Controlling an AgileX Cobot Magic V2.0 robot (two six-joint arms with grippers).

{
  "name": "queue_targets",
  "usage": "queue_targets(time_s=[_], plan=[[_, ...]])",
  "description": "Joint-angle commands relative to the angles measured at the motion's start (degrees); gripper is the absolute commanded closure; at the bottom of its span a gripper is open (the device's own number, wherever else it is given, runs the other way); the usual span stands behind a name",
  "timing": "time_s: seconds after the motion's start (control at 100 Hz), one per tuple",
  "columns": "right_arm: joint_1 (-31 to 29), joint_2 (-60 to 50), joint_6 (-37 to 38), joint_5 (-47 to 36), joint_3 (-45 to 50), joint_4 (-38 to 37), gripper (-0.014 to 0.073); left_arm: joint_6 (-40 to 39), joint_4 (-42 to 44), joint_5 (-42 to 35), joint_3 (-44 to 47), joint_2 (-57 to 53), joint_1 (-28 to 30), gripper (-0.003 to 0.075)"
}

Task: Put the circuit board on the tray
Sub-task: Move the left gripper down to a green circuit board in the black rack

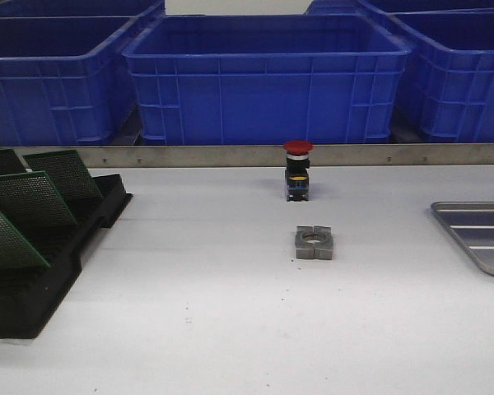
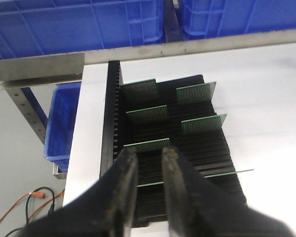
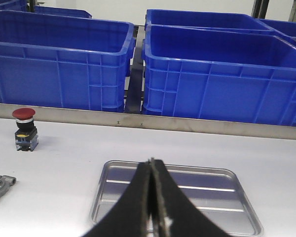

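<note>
On the near left of the tabletop (image 1: 230,329) sits a black slotted rack (image 1: 41,271) with several green boards leaning in its slots; the nearest circuit board (image 1: 8,240) tilts back at the rack's front. From the left wrist camera, the left hand (image 2: 149,153) hangs high over the table, still short of the rack, with its two dark fingers (image 2: 126,173) slightly parted, a narrow gap between them, and nothing held. The boards lie well beyond the fingertips, which touch none of them.

Near the middle of the tabletop lies a small grey metal clamp block (image 1: 314,243), and just behind it stands a red-capped push button (image 1: 298,170).

At the right edge rests the grey metal tray (image 1: 477,234), well apart from the rack, with no board in it. The right hand (image 3: 152,163) hovers in front of the tray, its fingers pressed together and gripping nothing.

Farthest back, beyond a metal rail (image 1: 247,155), stand big blue crates (image 1: 263,82).
</note>
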Motion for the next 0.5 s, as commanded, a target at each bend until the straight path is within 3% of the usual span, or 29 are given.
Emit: queue_targets(time_s=[0.0,0.05,0.11,0.35,0.49], plan=[[-0.2,-1.1,-0.1,-4.8,0.1,-0.6,0.0653,4.7,-2.1,-2.1,-4.1,4.8,-0.5,0.0381],[-0.2,-1.1,-0.1,-4.8,0.1,-0.6,0.0653,9.8,-4.3,-1.6,-5.2,7.5,-0.5,0.0302],[-0.2,-1.1,-0.1,-4.8,0.1,-0.6,0.0653,19.2,-7.2,-1.2,-6.3,10.1,-0.5,0.0265],[-0.2,-1.1,-0.1,-4.8,0.1,-0.6,0.0653,63.7,-25.1,8.8,-9.1,22.2,-0.8,0.0280],[-0.2,-1.1,-0.1,-4.8,0.1,-0.6,0.0653,78.0,-26.8,8.3,-9.3,28.9,-3.3,0.0280]])
